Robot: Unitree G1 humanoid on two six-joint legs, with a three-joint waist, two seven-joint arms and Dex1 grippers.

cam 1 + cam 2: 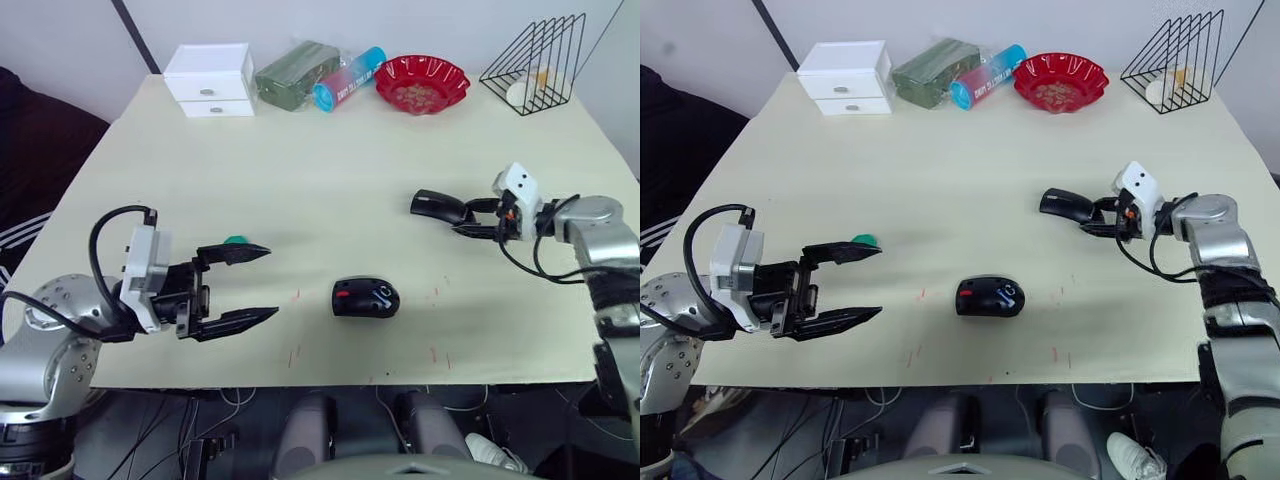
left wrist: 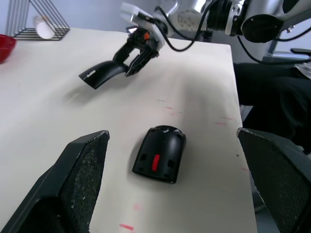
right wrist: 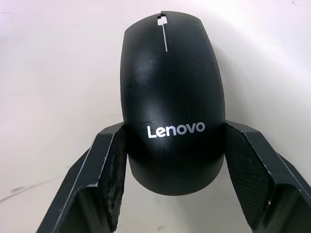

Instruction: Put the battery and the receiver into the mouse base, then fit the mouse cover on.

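Mouse base [image 1: 365, 297]: black, red patch on top, flat on cream table [image 1: 300, 180], front centre, untouched.
Mouse cover [image 1: 437, 206]: black arched Lenovo shell, clamped by its rear end in right gripper [image 1: 478, 219], right of and beyond base, raised just above the tabletop.
Left gripper [image 1: 250, 285]: fingers spread wide, empty, left of base.
Small green item [image 1: 236, 240]: behind upper left finger.

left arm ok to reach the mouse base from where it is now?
Probably yes. The left gripper is open and points toward the mouse base, with only bare table between them. The right gripper holds the mouse cover well off to the far side, out of that path.
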